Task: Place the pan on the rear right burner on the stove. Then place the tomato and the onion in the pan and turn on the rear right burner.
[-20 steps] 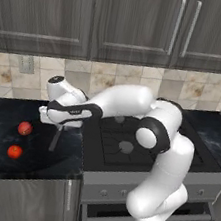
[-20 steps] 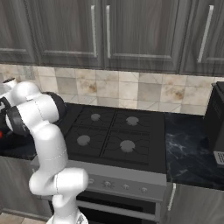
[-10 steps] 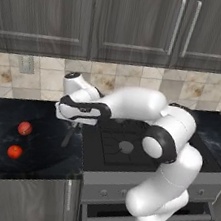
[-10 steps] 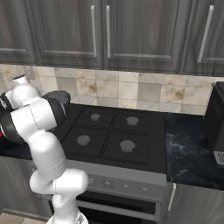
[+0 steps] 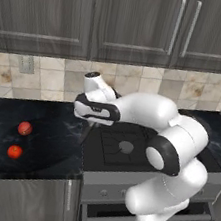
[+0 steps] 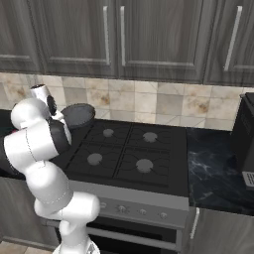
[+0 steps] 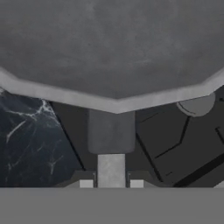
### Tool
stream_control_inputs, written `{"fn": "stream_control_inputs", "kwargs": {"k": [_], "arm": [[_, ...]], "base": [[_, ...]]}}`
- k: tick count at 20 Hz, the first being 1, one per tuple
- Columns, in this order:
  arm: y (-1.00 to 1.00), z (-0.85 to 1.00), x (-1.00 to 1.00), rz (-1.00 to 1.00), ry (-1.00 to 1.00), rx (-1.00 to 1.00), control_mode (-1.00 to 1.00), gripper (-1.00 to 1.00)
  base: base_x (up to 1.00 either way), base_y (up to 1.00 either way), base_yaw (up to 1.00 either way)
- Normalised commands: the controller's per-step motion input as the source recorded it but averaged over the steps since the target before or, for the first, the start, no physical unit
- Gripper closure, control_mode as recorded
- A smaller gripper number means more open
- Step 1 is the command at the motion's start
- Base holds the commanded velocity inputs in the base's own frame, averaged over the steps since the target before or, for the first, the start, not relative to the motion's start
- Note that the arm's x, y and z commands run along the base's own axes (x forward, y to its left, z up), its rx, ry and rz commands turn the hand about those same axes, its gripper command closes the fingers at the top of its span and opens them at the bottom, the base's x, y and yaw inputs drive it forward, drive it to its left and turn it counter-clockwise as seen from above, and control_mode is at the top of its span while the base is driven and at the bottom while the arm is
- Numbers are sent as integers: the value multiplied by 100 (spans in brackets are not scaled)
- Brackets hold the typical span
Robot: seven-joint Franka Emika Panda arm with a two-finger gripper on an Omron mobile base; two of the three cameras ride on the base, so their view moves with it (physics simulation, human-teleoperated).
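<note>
Grey pan [image 7: 113,52] cropped close, handle [image 7: 111,131] in hand [image 7: 111,183]

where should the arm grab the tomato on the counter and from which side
Take the tomato across its widest middle, coming straight down from above. It is a small smooth ball resting on the flat black counter, so no side offers an edge, and top-down jaws would probably centre on it. The onion sits apart behind it, leaving room for the fingers. The gripper is shut on the pan handle now.
</note>
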Motion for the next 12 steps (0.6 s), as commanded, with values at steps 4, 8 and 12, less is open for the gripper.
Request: {"fn": "stream_control_inputs", "kwargs": {"k": [4,8,12], "arm": [[-61,6,0,-7,0,2,-100,100],[-59,5,0,-8,0,2,-100,100],[-58,8,1,-8,0,2,-100,100]], "base": [[0,0,0],[0,0,0],[0,0,0]]}}
